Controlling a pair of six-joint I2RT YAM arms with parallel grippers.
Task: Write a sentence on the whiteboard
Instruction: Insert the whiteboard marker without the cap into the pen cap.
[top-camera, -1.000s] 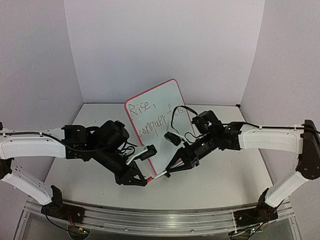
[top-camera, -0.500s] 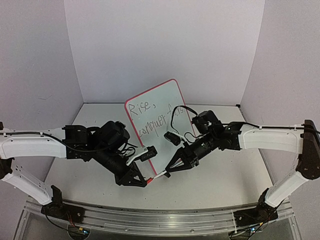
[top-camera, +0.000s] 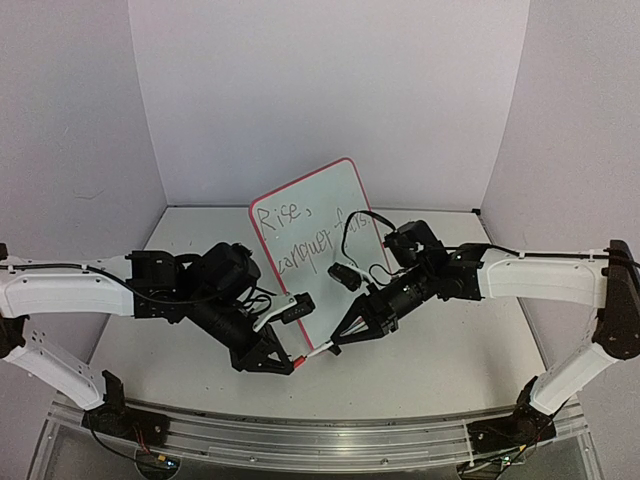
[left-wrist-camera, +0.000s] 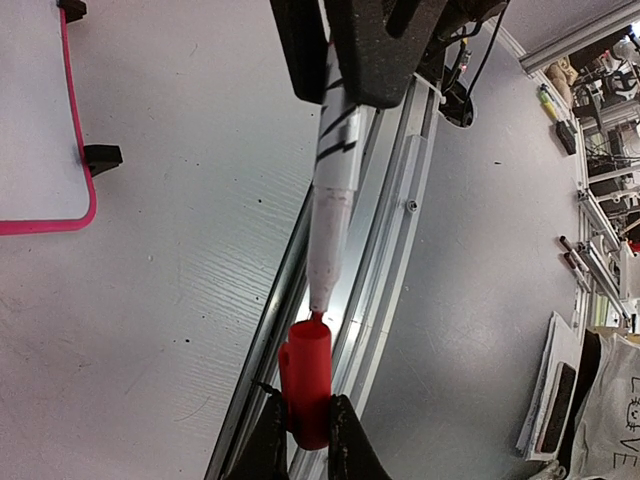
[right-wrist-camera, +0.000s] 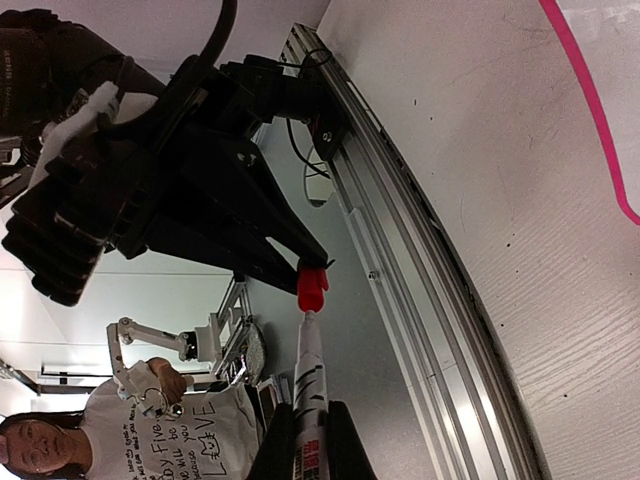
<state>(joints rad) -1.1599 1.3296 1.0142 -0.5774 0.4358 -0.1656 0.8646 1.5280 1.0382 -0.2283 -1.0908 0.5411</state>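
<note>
The whiteboard (top-camera: 318, 200) stands tilted at the table's middle, with the sentence (top-camera: 300, 235) in two dark handwritten lines; my right arm hides its end. My right gripper (top-camera: 336, 343) is shut on the white marker (top-camera: 321, 349), which also shows in the right wrist view (right-wrist-camera: 308, 385). My left gripper (top-camera: 292, 362) is shut on the red cap (left-wrist-camera: 305, 382). The marker (left-wrist-camera: 333, 190) points its tip at the cap's mouth, just entering it. In the right wrist view the cap (right-wrist-camera: 312, 288) sits at the marker's tip.
The board's red rim (left-wrist-camera: 62, 215) and a black foot (left-wrist-camera: 102, 156) lie behind the grippers. The metal rail (top-camera: 300, 425) runs along the table's front edge just below them. White walls close the back and both sides.
Almost nothing differs. Both grippers hold near the front edge with the marker tip at the cap.
</note>
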